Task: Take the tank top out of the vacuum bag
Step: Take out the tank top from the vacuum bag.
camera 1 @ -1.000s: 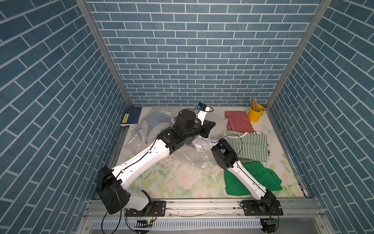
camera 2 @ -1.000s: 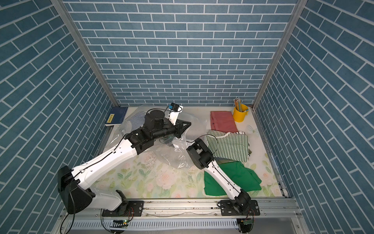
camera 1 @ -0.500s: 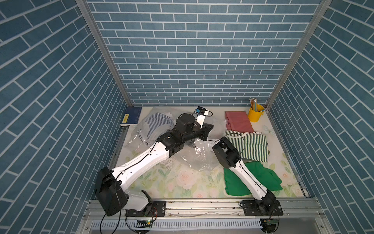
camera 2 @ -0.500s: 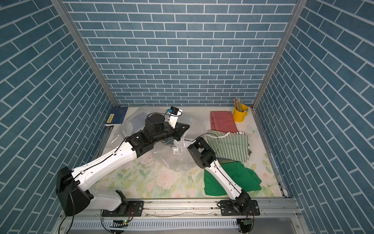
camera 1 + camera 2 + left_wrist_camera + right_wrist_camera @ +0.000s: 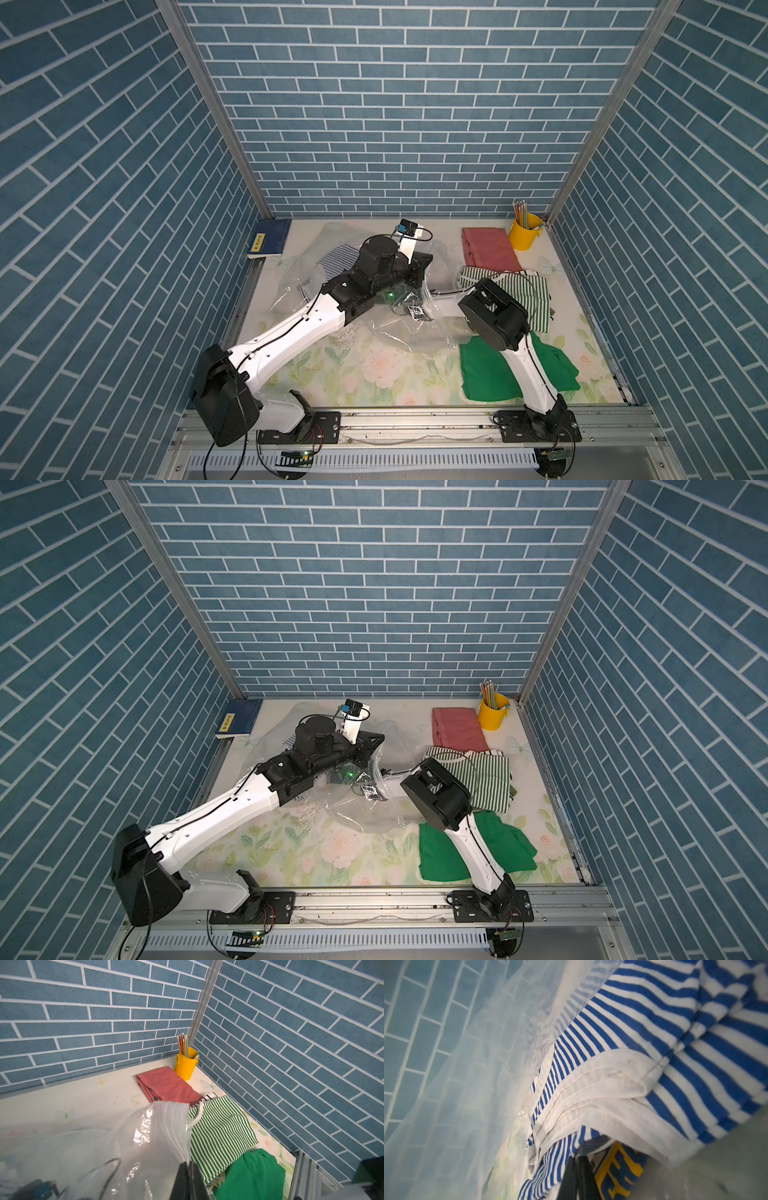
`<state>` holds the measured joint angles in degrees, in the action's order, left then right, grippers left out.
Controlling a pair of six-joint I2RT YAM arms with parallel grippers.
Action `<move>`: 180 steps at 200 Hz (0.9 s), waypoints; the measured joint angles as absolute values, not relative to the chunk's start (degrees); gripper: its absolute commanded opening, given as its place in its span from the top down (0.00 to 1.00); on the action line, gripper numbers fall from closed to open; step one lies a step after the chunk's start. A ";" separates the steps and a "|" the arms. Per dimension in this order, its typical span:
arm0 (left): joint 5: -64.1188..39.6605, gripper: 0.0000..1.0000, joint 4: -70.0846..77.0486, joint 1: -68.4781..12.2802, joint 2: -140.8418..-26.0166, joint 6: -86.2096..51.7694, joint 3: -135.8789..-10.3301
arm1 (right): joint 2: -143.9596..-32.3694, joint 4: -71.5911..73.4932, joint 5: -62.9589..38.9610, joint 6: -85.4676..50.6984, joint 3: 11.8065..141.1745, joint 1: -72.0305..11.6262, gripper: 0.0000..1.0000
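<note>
One view, right wrist, shows the right hand [image 5: 576, 1159] pinching tank top [image 5: 654, 1032].

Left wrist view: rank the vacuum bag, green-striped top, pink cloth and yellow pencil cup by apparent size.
1. vacuum bag, though it is nearest the camera
2. green-striped top
3. pink cloth
4. yellow pencil cup
The cloth and cup lie farthest away, so they may look smaller than they are.

This is a robot test cell, not a lived-in room. Blue-brick panels [image 5: 395, 124] on three sides meet at bare aluminium posts [image 5: 216, 108]. Two white arms [image 5: 291, 336] are bolted to a metal rail [image 5: 415, 426] along the near edge. The floral-print surface [image 5: 374, 374] carries props such as a yellow pencil cup [image 5: 525, 237] at the far right.
</note>
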<state>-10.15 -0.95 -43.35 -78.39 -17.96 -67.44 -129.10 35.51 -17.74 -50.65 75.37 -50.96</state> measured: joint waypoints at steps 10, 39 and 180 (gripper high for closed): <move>-10.11 1.00 -0.91 -43.18 -78.26 -17.96 -67.11 | -127.24 36.03 -16.62 -50.65 72.79 -51.00 1.00; -10.20 0.87 -0.95 -42.89 -78.08 -17.91 -66.54 | -124.70 36.49 -14.44 -50.87 69.89 -51.00 0.55; 10.76 0.00 -9.89 -35.22 -49.50 -10.09 -56.27 | -126.63 29.06 -10.74 -51.18 74.35 -50.30 0.35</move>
<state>10.76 -9.89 -35.22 -49.50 -10.09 -56.27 -126.63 29.06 -10.74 -51.18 74.35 -50.30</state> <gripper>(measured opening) 1.000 0.655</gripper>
